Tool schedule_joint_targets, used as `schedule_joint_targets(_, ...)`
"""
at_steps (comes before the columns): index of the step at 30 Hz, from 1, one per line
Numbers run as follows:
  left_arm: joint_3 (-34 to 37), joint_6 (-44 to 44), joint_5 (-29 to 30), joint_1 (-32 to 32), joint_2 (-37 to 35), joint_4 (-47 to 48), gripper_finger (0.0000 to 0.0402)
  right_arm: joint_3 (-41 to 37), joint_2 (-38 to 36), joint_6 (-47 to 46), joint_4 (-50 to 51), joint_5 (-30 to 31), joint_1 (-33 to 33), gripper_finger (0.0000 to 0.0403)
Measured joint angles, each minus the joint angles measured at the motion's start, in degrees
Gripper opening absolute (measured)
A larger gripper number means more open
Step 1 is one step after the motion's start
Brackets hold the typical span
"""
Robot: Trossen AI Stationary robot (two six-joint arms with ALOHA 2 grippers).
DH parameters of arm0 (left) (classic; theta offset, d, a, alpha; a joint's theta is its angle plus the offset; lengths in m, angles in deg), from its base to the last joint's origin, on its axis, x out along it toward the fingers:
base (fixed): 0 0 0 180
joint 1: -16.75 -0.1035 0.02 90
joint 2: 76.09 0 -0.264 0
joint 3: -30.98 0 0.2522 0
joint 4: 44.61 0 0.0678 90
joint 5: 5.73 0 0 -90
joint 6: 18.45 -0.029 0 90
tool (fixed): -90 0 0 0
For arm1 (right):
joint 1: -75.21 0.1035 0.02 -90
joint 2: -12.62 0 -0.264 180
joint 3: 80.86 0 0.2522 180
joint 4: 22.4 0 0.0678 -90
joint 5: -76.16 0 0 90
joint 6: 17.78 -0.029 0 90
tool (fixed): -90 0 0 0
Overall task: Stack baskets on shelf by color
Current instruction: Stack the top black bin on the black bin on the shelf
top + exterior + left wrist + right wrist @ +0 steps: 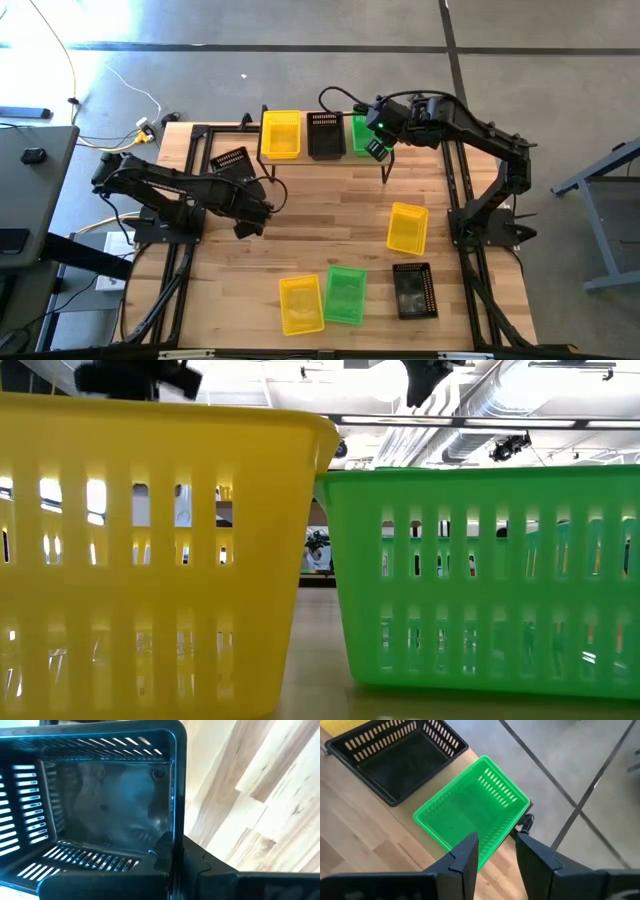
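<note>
The shelf [304,152] stands at the table's far edge with a yellow basket [281,134], a black basket [326,134] and a green basket [358,132] side by side on it. My left gripper [240,182] is shut on another black basket [232,160], just off the shelf's left end. My right gripper [377,148] is open above the green basket [470,810], its fingers on either side of the right wall. They do not touch it. My left gripper [175,860] holds the black basket [100,810] by the rim of one side wall [173,820]. One finger [162,855] is inside the basket and the other is outside. The basket is tilted and looks lifted off the table.
On the table's near half lie two yellow baskets [407,227] [301,304], a green one [346,294] and a black one [414,290]. The low view is filled by a yellow basket [150,560] and a green basket [480,580]. Bare wood lies mid-table.
</note>
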Motion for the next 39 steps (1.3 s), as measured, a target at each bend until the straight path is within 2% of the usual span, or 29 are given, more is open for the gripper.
schedule_joint_targets(7,-9.9,-6.1,3.2,0.2,0.0,2.3,0.0000,0.0,0.0,-4.7,1.5,0.0,0.0,0.0117)
schedule_joint_targets(12,-17.2,-13.2,9.2,-0.3,0.0,1.9,0.0000,0.0,0.0,-8.7,2.6,0.0,0.0,0.0117)
schedule_joint_targets(15,-21.1,-18.5,12.3,-1.8,0.0,-0.9,0.0000,0.0,0.0,-11.2,3.1,0.0,0.0,0.0117)
schedule_joint_targets(20,-25.2,-29.4,13.8,-5.5,0.0,-10.1,0.0000,-0.2,0.0,-13.7,3.1,-0.8,0.0,0.0117)
schedule_joint_targets(24,-26.2,-38.1,12.7,-9.1,0.0,-19.5,0.0000,-0.2,0.0,-15.9,3.2,-0.8,0.0,0.0117)
schedule_joint_targets(30,-26.2,-48.3,6.0,-15.0,0.3,-32.6,0.0000,-0.2,0.0,-19.3,3.2,-0.8,0.0,0.0117)
schedule_joint_targets(35,-26.2,-53.5,2.5,-19.6,0.6,-41.5,0.0000,-0.2,0.0,-21.7,3.3,-0.7,0.0,0.0117)
schedule_joint_targets(39,-26.2,-53.8,-0.3,-22.5,0.9,-46.9,0.0000,-0.2,0.0,-23.5,3.3,2.1,0.0,0.0117)
